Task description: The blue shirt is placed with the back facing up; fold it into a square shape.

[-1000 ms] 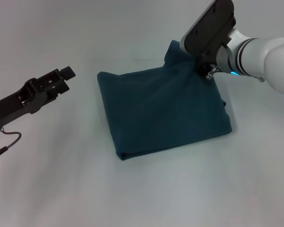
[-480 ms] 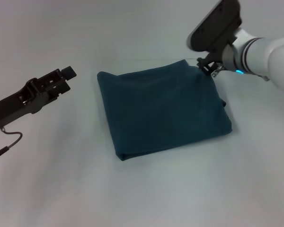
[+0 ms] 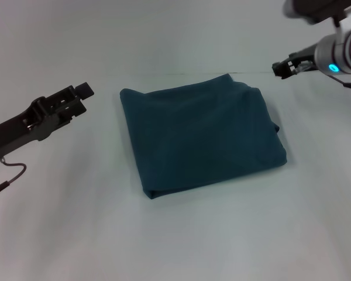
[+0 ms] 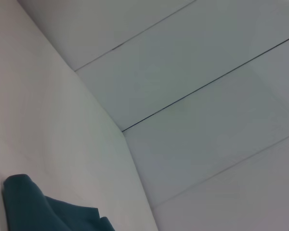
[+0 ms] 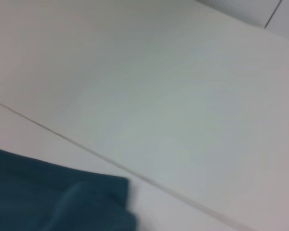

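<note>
Right end effector (image 3: 282,67) hangs in the upper right of the head frame, above the desk (image 3: 181,240) and apart from the shirt (image 3: 199,140); only a dark tip shows beyond the white wrist with its blue light, and I cannot tell whether it is open or closed. It carries no cloth. Left end effector (image 3: 82,91) sits at the left of the frame, mid-height, pointing toward the shirt but well apart from it; its state I cannot tell either, and nothing is in it.

At the centre of the frame the shirt lies flat on the desk as a compact, roughly four-sided packet, slightly turned so its corners point a little off the frame's axes. No sleeves or collar stick out, and no lettering shows. A doubled edge is visible along the lower left corner, where layers stack. On the right side a small bulge of cloth pokes out past the edge, and the upper right corner is rounded and a bit rumpled, not crisp. The wrist views each catch only a corner of the shirt against the pale surface.

Judging from this, the folding looks essentially finished: the shape is close to a square and neither arm touches it. What may remain is tidying the right edge and upper right corner.
</note>
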`<state>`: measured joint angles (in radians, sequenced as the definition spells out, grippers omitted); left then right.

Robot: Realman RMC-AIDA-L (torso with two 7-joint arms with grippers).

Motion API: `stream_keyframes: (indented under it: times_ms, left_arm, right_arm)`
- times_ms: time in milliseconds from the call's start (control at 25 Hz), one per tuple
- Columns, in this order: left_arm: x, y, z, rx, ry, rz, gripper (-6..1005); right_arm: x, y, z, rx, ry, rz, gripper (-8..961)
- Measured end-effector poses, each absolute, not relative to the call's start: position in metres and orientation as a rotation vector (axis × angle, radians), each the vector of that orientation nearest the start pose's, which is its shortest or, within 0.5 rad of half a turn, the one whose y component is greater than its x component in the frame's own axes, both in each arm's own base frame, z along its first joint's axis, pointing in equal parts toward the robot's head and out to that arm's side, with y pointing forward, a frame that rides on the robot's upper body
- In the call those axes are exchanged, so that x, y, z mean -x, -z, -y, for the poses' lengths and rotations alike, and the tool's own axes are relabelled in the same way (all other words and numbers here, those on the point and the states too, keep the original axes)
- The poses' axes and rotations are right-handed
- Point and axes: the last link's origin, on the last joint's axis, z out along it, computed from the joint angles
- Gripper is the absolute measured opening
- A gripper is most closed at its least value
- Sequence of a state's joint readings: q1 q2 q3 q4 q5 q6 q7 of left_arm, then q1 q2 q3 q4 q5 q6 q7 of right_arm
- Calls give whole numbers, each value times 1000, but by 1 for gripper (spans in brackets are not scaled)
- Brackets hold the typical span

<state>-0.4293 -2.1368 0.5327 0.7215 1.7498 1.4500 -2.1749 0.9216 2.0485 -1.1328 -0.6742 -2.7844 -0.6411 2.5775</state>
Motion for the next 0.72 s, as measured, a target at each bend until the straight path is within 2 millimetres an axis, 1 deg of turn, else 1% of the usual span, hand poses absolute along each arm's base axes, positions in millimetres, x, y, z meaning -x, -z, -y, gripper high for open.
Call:
stream_keyframes:
  times_ms: [160,280,400,520,720]
  left_arm:
    - [282,-40,-336,1963,1280,1676,631]
    - [281,-41,-335,1984,1281,1672,630]
    - [279,-42,-333,2001,1288,1685,628]
    - [280,-42,-332,1992,1276,1751,627]
    - [282,-35,-328,1970,1208,1906,625]
  right_arm:
    - [-208,-32,-481,2128,-67,-1023,440]
    - [-218,-45,-465,2176,-248,-1214,464]
    - [-229,-58,-444,2211,-457,-1372,570]
    - [-242,-70,-418,2242,-645,-1490,676]
    - [-267,-81,-374,2247,-856,-1632,888]
